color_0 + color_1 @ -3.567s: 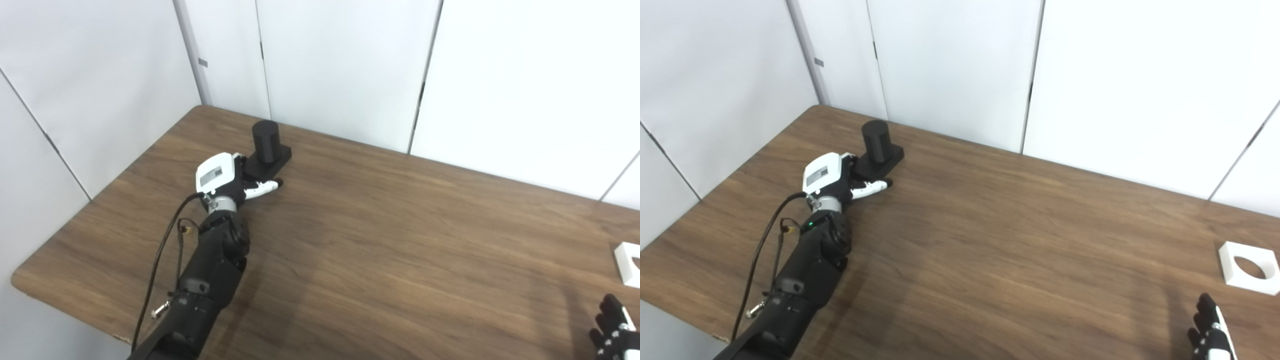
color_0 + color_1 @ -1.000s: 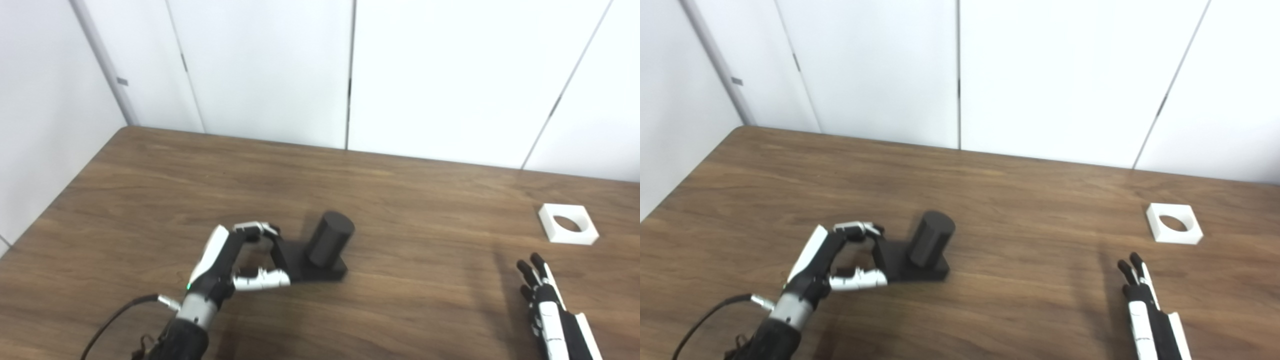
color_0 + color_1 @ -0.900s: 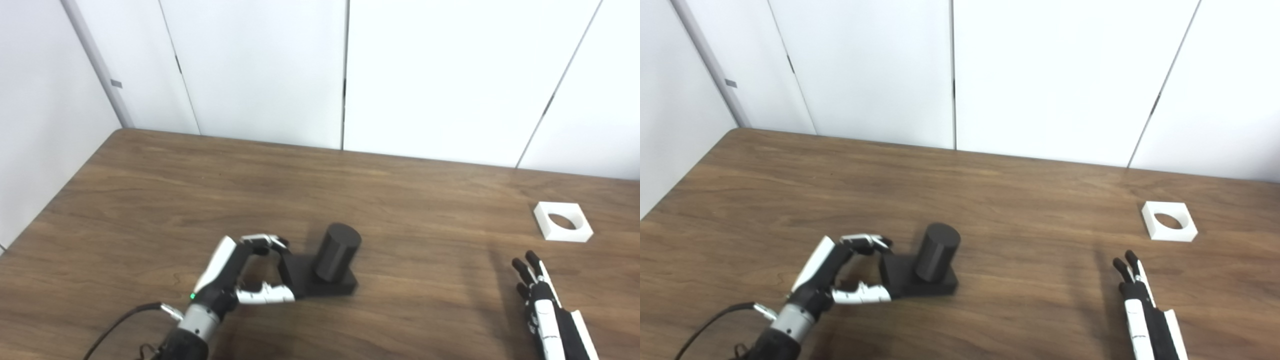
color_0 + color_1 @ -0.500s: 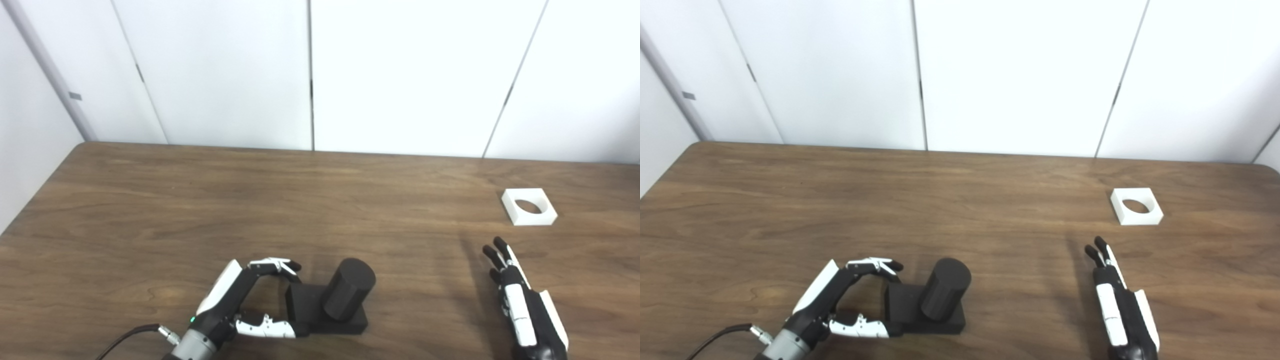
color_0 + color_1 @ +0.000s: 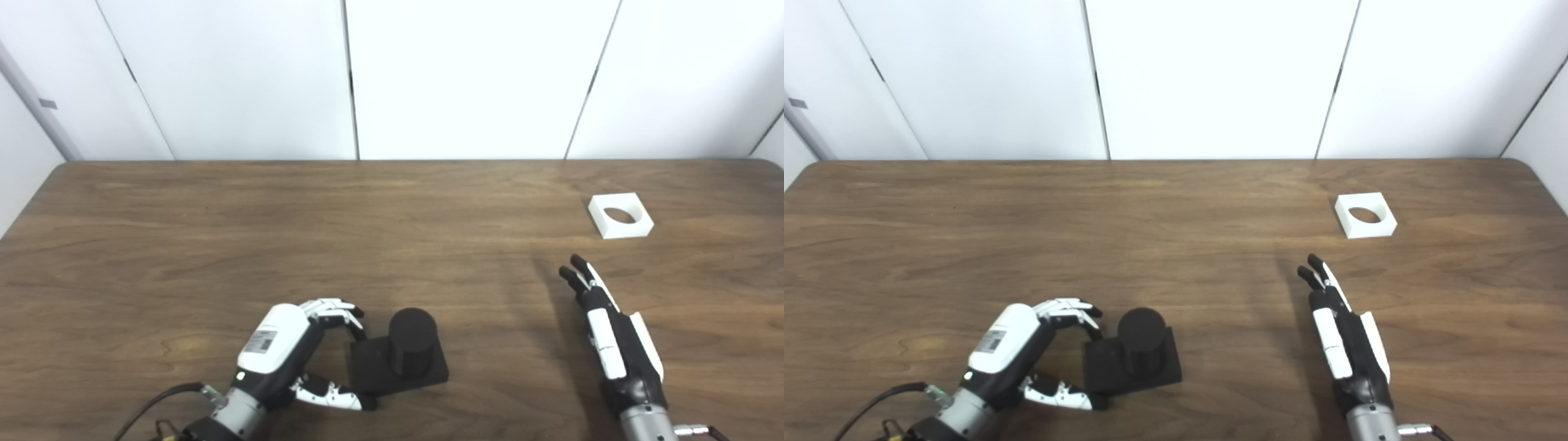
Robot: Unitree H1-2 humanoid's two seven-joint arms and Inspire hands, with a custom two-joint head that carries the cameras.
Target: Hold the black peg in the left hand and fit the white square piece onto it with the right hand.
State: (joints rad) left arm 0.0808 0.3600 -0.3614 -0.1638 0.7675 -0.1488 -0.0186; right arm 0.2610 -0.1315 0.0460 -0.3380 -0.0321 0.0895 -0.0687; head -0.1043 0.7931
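The black peg stands upright on its square black base near the table's front edge, left of centre. My left hand is shut on the base's left side, fingers curled over the far corner and thumb against the near corner. The white square piece with a round hole lies flat at the far right of the table. My right hand hovers open with fingers stretched out flat, nearer to me and a little left of the white piece, touching nothing.
The brown wooden table fills the view, its far edge against white wall panels. A black cable trails from my left wrist at the bottom left. The table's rounded right corner shows beyond the white piece.
The camera has swung right. My left hand has dragged the peg from the far left corner toward the front centre and turned palm-sideways. The right hand has barely moved.
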